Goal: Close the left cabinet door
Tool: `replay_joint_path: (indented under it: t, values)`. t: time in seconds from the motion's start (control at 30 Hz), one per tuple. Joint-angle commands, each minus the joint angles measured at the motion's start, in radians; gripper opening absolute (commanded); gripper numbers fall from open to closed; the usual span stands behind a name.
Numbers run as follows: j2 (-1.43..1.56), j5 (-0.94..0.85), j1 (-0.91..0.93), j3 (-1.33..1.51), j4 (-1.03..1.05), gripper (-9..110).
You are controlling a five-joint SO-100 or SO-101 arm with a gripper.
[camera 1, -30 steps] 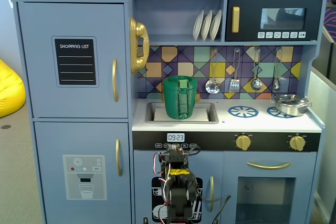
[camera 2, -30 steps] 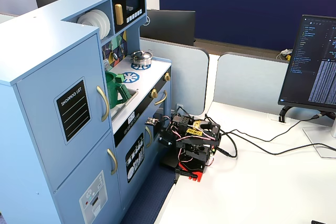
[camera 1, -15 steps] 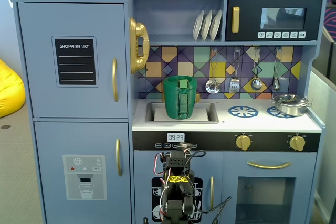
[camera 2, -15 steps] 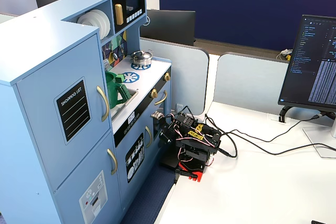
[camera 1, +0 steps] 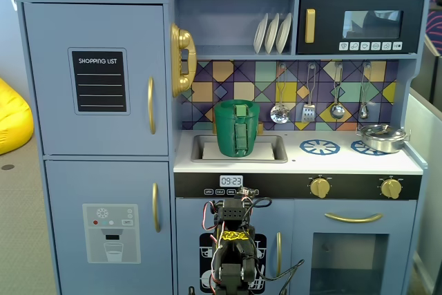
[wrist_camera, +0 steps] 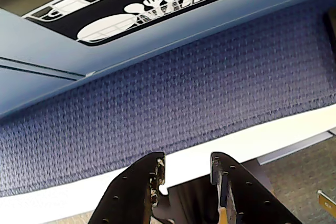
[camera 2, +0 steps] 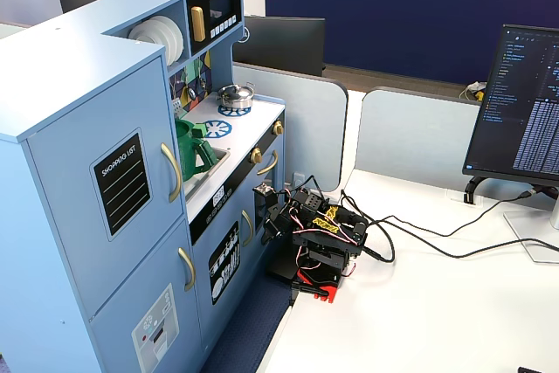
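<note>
I am holding my gripper (wrist_camera: 185, 174) low, fingers slightly apart and gripping nothing, while the left cabinet door (camera 1: 97, 77) is sitting flush with its frame, well above me and leftward in a fixed view. My wrist view is showing blue mat (wrist_camera: 173, 103) and the bottom of the dish-rack door, so the left cabinet door is staying out of it.

Left cabinet door (camera 1: 97, 77) above dispenser door (camera 1: 109, 229), arm (camera 2: 319, 233) seemingly before kitchen.

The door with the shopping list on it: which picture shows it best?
The front-on fixed view: the left cabinet door faces the camera whole, shut, with its chalkboard and gold handle plain. The other fixed view shows that door slanted from the side. The wrist view misses it.
</note>
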Motion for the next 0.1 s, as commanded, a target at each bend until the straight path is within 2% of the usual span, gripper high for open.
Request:
replay_joint_path:
  t: [0.0,0.07]
  values:
    - [-0.008,0.040,-0.014,0.020,0.140,1]
    - [-0.008,0.040,-0.014,0.020,0.140,1]
